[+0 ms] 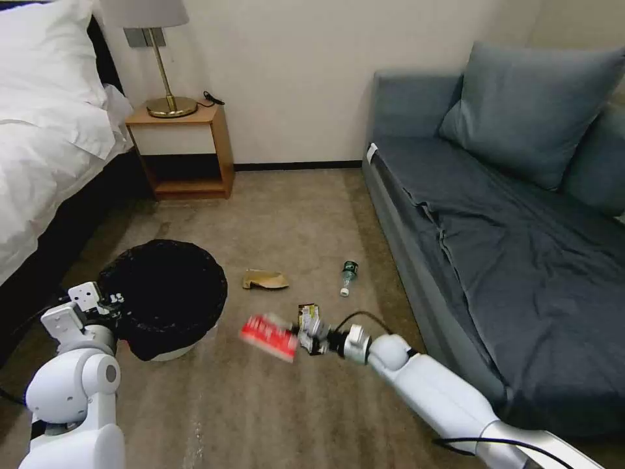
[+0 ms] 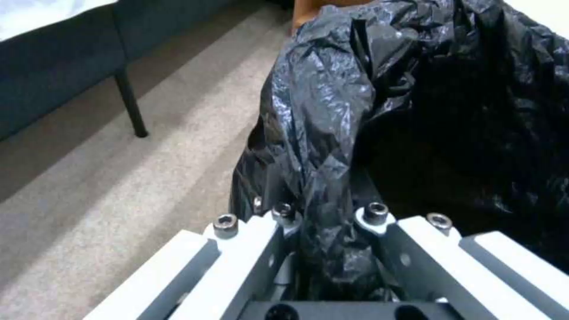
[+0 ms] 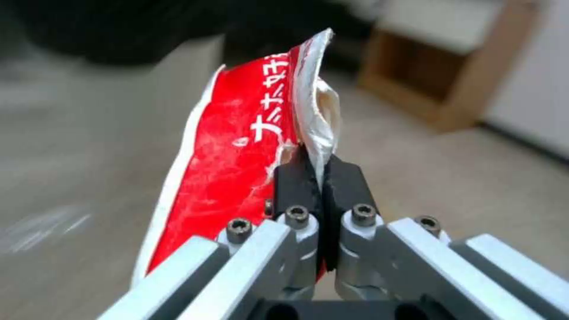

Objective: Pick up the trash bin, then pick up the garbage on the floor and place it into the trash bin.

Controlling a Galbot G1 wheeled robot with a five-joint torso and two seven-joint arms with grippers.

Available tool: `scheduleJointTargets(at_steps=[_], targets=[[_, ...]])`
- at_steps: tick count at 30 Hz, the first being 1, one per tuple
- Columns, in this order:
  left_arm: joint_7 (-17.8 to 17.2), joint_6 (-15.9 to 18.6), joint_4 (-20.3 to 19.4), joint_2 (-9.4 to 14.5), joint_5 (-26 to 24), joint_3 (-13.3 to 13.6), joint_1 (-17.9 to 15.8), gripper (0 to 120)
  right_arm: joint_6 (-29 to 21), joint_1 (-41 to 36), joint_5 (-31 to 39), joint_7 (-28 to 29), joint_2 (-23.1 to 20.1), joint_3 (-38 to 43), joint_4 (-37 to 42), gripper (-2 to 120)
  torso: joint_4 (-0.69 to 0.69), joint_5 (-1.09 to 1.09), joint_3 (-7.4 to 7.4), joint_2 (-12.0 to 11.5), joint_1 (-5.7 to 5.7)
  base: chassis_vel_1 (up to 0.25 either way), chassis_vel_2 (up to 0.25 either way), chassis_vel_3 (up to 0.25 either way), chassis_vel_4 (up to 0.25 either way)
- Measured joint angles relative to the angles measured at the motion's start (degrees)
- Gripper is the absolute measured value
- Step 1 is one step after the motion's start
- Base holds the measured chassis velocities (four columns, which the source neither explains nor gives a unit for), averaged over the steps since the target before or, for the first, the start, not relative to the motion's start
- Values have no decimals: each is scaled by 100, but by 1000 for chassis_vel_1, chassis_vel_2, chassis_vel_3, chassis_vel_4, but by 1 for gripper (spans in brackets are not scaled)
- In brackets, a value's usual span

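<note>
I count one trash bin, white with a glossy black liner, its rim pinched in my closed left gripper at the bed side. Four litter pieces: a red-and-white snack packet clamped between my closed right gripper, held above the carpet near the bin; a gold wrapper, a tan cardboard scrap and one small bottle lie on the floor.

bed | nightstand (lamp on top) | grey sofa | carpet
</note>
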Motion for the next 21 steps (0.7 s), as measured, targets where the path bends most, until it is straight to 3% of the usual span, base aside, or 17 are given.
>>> scheduleJointTargets(at_steps=[2,14,16,21], targets=[[25,-18,7,0,-15,6,12,4,-7,187,248,444,85,137,138,0,0,1,0,0,0,0,0,0,0],[51,-42,20,68,-204,-117,33,4,-407,667,910,1106,160,3,1128,0,1,0,0,0,0,0,0,0,0],[55,-60,69,102,-246,-154,6,4,-548,918,1077,1245,141,-555,1526,0,0,0,0,0,0,0,0,0,0],[62,-74,129,98,-250,-175,-25,4,-598,1599,1263,1330,207,-1505,1500,0,1,-1,0,0,0,0,0,0,0]])
